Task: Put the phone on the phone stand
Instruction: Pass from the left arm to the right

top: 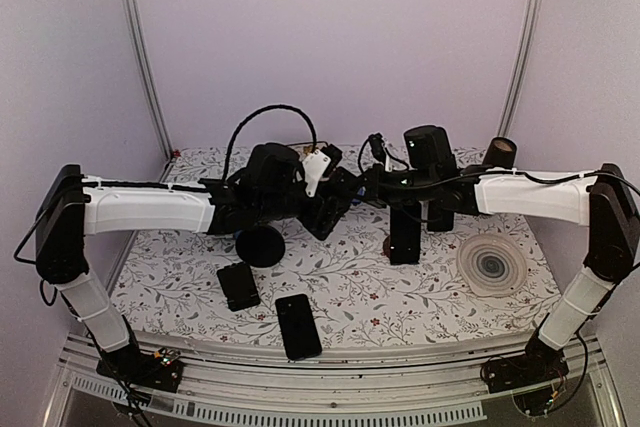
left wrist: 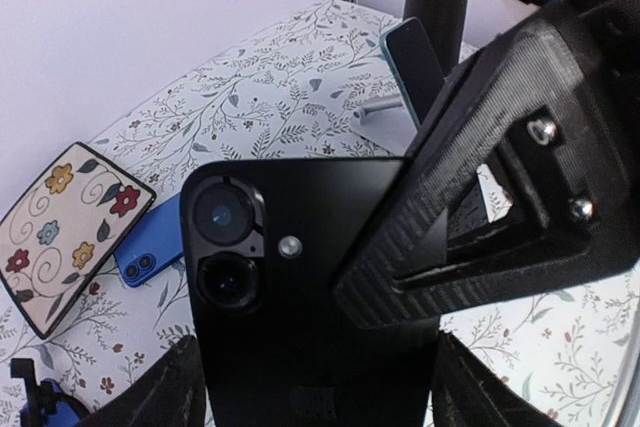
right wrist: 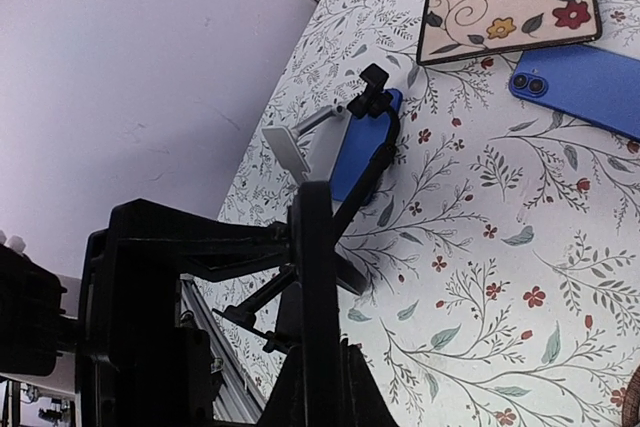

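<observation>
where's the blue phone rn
Left wrist view, lower left: the blue phone lies flat on the table beside the floral tile, partly hidden behind the black phone.

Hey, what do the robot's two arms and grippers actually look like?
The left arm and right arm each have a long white shell between chunky black joints. Black cables run along them, one looping above the left wrist. The left gripper's fingers are black plastic with ribbed pads and silver screws.
</observation>
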### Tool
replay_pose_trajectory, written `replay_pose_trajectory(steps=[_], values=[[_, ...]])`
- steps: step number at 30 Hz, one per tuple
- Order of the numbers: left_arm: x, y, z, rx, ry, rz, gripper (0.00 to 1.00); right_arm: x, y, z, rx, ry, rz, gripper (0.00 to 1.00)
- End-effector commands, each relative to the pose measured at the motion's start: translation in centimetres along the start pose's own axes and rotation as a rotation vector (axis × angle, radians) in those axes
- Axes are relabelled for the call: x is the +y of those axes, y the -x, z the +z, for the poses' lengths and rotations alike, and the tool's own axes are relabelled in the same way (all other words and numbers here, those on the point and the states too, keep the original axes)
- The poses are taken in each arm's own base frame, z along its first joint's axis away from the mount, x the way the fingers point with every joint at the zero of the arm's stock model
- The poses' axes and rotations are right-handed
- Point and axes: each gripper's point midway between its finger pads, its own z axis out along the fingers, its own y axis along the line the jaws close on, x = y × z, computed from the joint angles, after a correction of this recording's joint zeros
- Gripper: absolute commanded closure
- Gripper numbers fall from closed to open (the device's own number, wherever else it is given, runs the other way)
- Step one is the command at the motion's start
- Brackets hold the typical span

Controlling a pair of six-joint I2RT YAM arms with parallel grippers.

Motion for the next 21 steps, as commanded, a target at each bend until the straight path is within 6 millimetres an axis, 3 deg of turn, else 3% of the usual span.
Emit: replay_pose_trajectory(steps=[1, 4, 11, 21], values=[[-0.6, 2.8, -1.6, -0.095, 0.010, 0.004, 0.17, 1.2, 0.9, -0.9, -0.040, 0.032, 0.005, 0.98], [-0.5, 2.9, -1.9, -0.100, 0.030, 0.008, 0.04, 1.4, 1.2, -1.3, -0.055, 0.029, 0.006, 0.98], [-0.6, 3.5, -3.9, -0.160, 0.077, 0.046, 0.03, 1.7, 1.9, -2.3, -0.093, 0.015, 0.006, 0.98], [-0.7, 3.6, -8.2, -0.296, 0.169, 0.106, 0.05, 2.7, 3.2, -4.7, -0.174, 0.008, 0.023, 0.98]])
